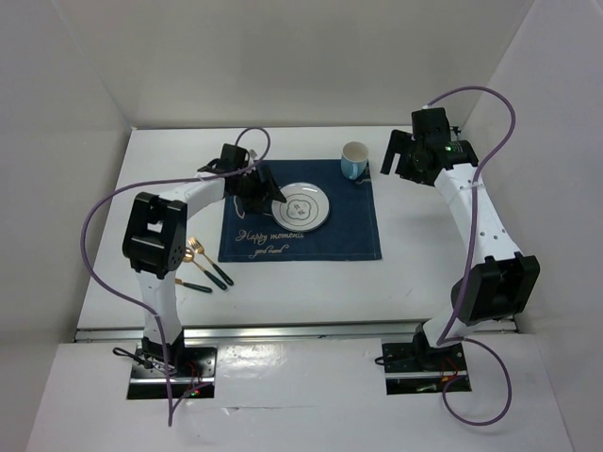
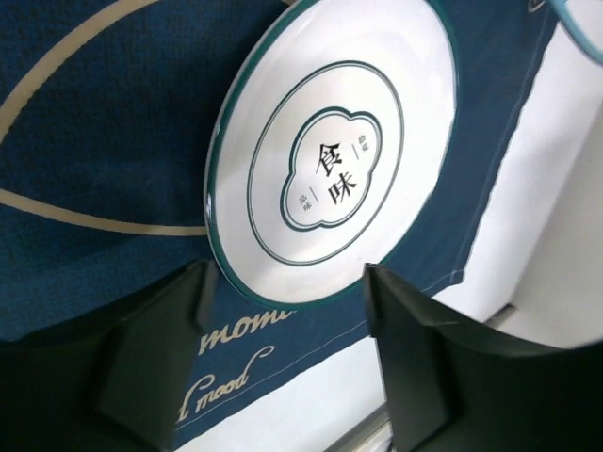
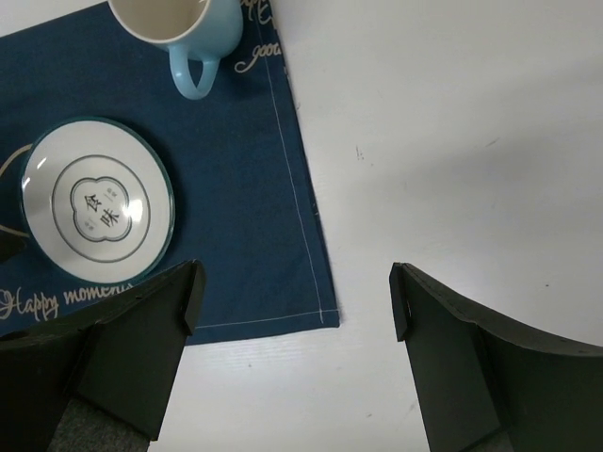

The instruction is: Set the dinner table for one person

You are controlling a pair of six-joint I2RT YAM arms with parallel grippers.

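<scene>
The white dinner table [image 1: 396, 282] carries a navy placemat [image 1: 330, 235] at its middle. A white plate [image 1: 303, 205] with a green rim lies flat on the mat, and a light blue cup [image 1: 354, 160] stands at the mat's far right corner. My left gripper [image 1: 268, 193] hangs open just over the plate's left edge. In the left wrist view the plate [image 2: 334, 151] lies ahead of the open left gripper [image 2: 287, 287], its near rim level with the fingertips. My right gripper [image 1: 396, 155] is open and empty, right of the cup. The right wrist view shows that gripper [image 3: 294, 282] above the mat's corner [image 3: 320, 311] and bare table.
A gold fork and spoon with dark handles [image 1: 205, 266] lie on the table left of the mat, beside the left arm's elbow. A metal rail [image 1: 301, 330] runs along the near edge. White walls close in the back and both sides.
</scene>
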